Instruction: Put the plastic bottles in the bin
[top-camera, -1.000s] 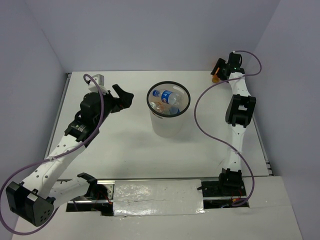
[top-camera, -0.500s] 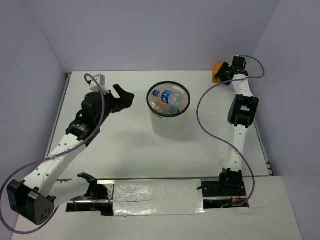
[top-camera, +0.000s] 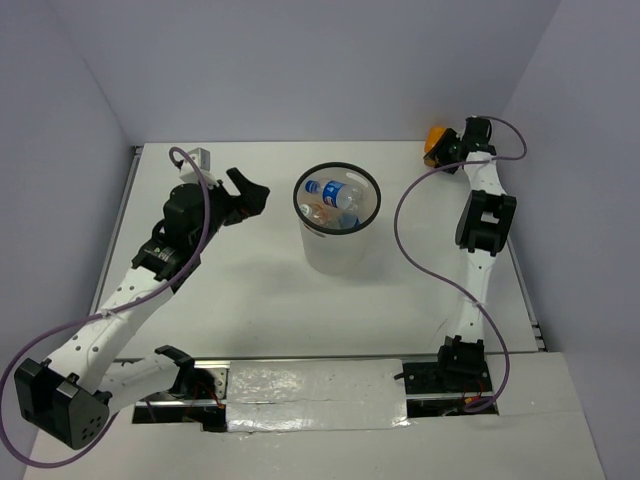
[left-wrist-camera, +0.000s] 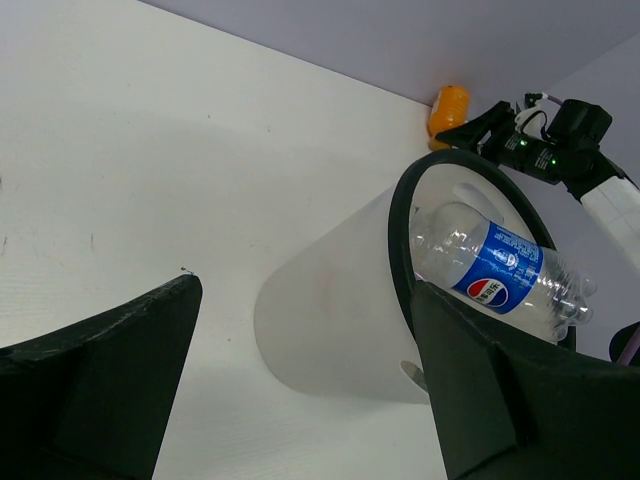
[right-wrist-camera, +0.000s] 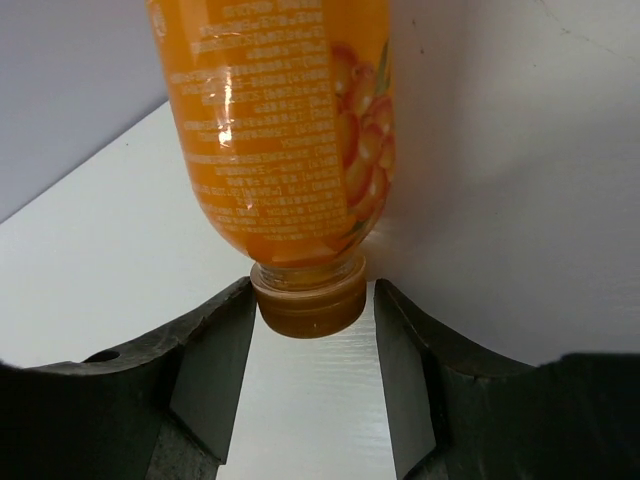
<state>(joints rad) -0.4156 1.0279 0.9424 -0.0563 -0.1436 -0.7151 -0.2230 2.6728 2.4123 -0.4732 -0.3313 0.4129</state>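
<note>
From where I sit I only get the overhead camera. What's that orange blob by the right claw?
Observer: A small orange bottle. The right wrist view shows its cap sitting between the fingers of the right claw, close on both sides.
Operator: Anything else I'm missing?
Observer: The left wrist view shows a round red, white and blue logo on the clear bottle lying inside the bin.
</note>
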